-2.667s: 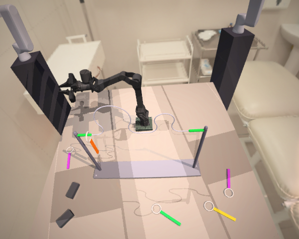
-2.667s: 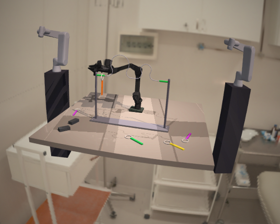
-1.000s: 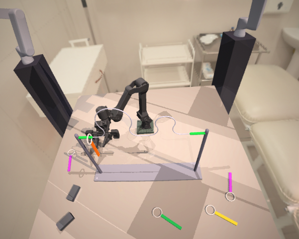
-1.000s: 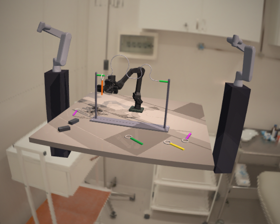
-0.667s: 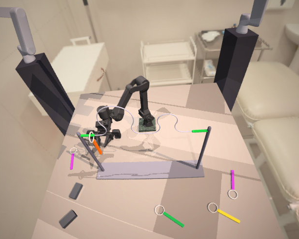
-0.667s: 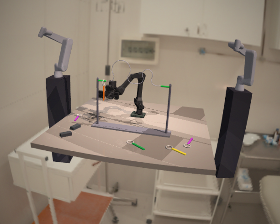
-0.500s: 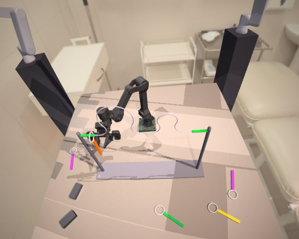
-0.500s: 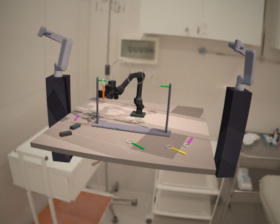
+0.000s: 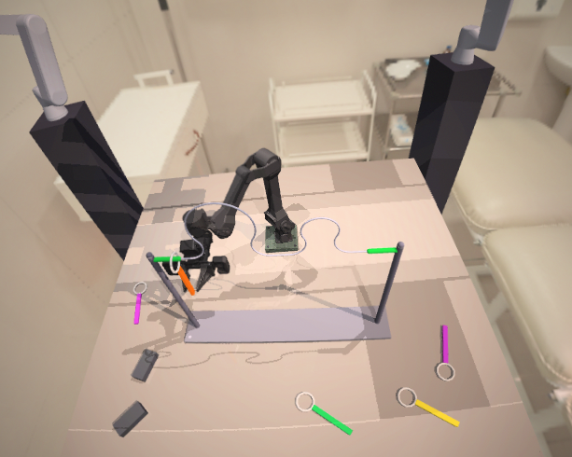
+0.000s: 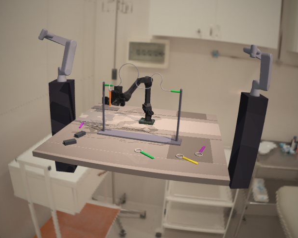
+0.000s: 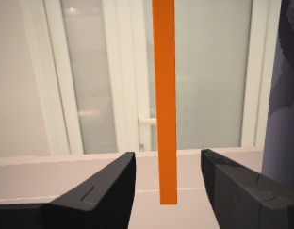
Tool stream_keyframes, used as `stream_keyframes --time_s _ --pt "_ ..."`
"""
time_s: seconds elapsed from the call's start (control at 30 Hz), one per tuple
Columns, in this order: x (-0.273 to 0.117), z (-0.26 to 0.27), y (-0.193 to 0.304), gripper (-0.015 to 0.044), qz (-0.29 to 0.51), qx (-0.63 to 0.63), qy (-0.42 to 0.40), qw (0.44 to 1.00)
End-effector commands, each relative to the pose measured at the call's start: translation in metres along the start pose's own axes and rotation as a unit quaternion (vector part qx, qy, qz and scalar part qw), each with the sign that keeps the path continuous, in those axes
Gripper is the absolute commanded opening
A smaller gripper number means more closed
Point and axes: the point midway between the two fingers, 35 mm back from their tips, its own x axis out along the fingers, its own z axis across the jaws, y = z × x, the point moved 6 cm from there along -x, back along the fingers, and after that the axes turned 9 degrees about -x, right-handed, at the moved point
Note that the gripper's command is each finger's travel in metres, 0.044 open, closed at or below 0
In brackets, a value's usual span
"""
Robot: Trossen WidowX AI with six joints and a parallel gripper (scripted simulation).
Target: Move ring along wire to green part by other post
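While the black two-finger gripper stands parted, holding nothing, the flat orange bar handle, likely light and stiff, wants a low mid-width pinch; its pale ring hangs above on the green sleeve.

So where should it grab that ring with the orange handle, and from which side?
I'd grip the lower part of the straight orange handle, coming level from the robot's side, fingers either side. It hangs upright, long and narrow, well below the green wire section.
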Motion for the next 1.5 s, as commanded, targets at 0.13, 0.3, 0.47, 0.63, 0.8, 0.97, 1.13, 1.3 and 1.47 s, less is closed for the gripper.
stream_keyframes --time_s 0.13,0.3,0.47,0.63,0.8,0.97,1.13,1.3,1.47 --pt "0.013 0.000 -0.001 0.0160 -0.002 0.001 0.001 1.000" --pt "0.021 0.000 -0.001 0.0160 -0.003 0.001 0.001 1.000" --pt "0.025 0.001 -0.001 0.0160 -0.003 0.001 0.001 1.000" --pt "0.025 0.001 -0.001 0.0160 -0.003 0.001 0.001 1.000" --pt "0.025 0.001 -0.001 0.0160 -0.003 0.001 0.001 1.000" --pt "0.025 0.001 -0.001 0.0160 -0.003 0.001 0.001 1.000" --pt "0.025 0.001 0.000 0.0029 -0.002 0.000 -0.001 1.000" --pt "0.025 0.001 0.000 -0.0102 -0.002 0.000 -0.001 1.000" --pt "0.025 0.001 0.000 -0.0150 -0.002 0.000 -0.001 1.000"
